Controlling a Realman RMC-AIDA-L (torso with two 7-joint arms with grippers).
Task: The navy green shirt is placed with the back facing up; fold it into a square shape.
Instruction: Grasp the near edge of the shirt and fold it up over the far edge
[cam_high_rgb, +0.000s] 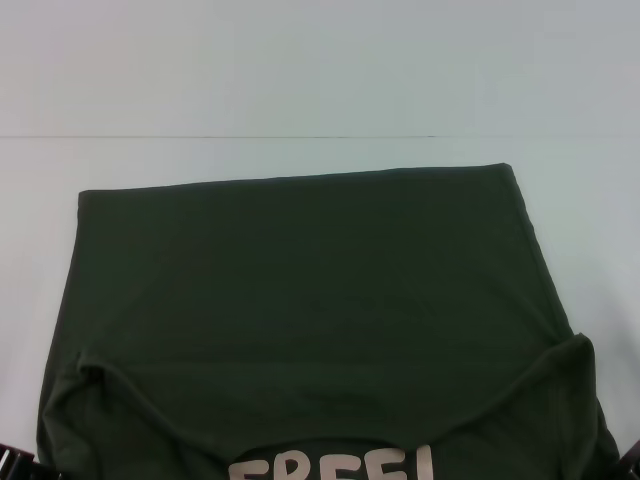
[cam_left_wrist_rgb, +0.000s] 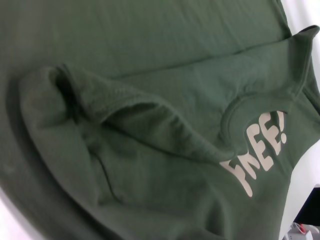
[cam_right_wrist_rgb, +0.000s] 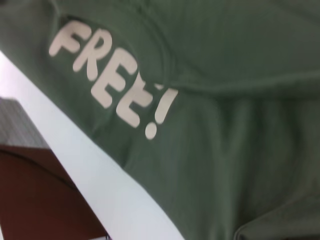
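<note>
With your left gripper (cam_high_rgb: 12, 462) and right gripper (cam_high_rgb: 630, 462) barely showing at the bottom corners, both closed on the cloth, the navy green shirt (cam_high_rgb: 300, 300) fills the frame centre; its bunched near edge could fold crooked.

Plain lab-like setup: bare white table (cam_high_rgb: 300, 90), nothing homely.

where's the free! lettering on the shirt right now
In the head view the cream "FREE!" lettering sits at the near, bottom-centre edge of the navy green shirt, just below a folded-over layer of the plain back, on the white table.
</note>
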